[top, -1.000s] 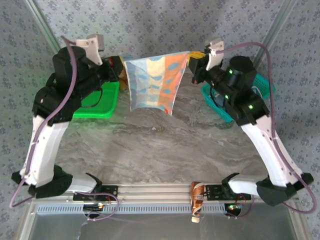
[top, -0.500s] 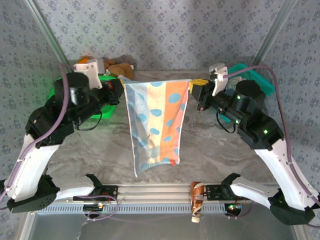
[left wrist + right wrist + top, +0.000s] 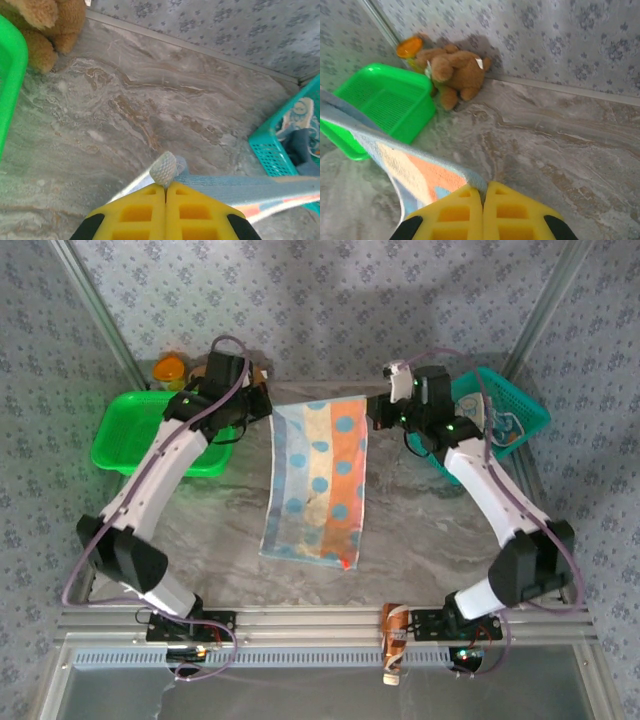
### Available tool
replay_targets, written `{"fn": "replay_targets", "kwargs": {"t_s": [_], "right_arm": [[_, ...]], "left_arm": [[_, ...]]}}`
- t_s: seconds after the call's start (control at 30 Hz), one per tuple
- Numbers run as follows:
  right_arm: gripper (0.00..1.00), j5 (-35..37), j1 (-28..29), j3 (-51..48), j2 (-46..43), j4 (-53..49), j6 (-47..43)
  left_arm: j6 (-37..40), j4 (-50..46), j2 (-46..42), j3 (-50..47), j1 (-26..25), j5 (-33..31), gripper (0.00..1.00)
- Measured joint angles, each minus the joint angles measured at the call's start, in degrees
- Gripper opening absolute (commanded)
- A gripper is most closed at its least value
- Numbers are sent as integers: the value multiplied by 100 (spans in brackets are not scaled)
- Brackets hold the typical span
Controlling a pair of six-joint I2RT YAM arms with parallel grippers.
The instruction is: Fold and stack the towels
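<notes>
Where the striped towel [image 3: 318, 480] is: in the middle of the table [image 3: 430, 520], spread out lengthwise between the two arms, with blue, cream and orange stripes and blue dots facing up.
Far edge of the towel: it is pulled straight between the two grippers, one corner in each, and the wrist views show it lifted above the table top.
Near end of the towel: it reaches toward the arm bases and seems to lie on the marble surface; one small orange corner points to the near side.
Left gripper [image 3: 165, 186]: the yellow jaws are pressed together, pinching the left far corner; a small bunch of cloth sticks out above the fingertips.
Right gripper [image 3: 483, 192]: the jaws are also pressed together, on the right far corner; the cloth hangs away to the left of it.
Green tray [image 3: 125, 435]: at the far left of the table, just beside the left arm.
Plush toy [image 3: 457, 70]: brown, against the back wall, next to the tray.
Orange-lidded jar [image 3: 170, 368]: in the far left corner, behind the tray.
Teal basket [image 3: 520, 415]: at the far right, behind the right arm.
Other towels: a pale towel [image 3: 497, 425] with blue print and a blue-grey towel [image 3: 300, 150] lie crumpled inside the basket.
</notes>
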Motion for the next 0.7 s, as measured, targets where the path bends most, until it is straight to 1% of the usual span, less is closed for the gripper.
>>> {"fn": "replay_targets", "kwargs": {"t_s": [0.17,0.3,0.4,0.5,0.7], "right_arm": [[0,-96,-72,120,935,234,-455],[0,-94,-68,133,1222,234,-758],[0,0,0,-96,1145,369,-1012],[0,151,131,-538,935,411,-1266],[0,317,511,-1904,160,662,-1679]], "left_arm": [[131,205,684,11,293,310,0],[168,284,918,-101,367,402,0],[138,474,870,-463,369,470,0],[17,634,708,-1027,367,531,0],[-356,780,-31,-2227,251,568,0]]}}
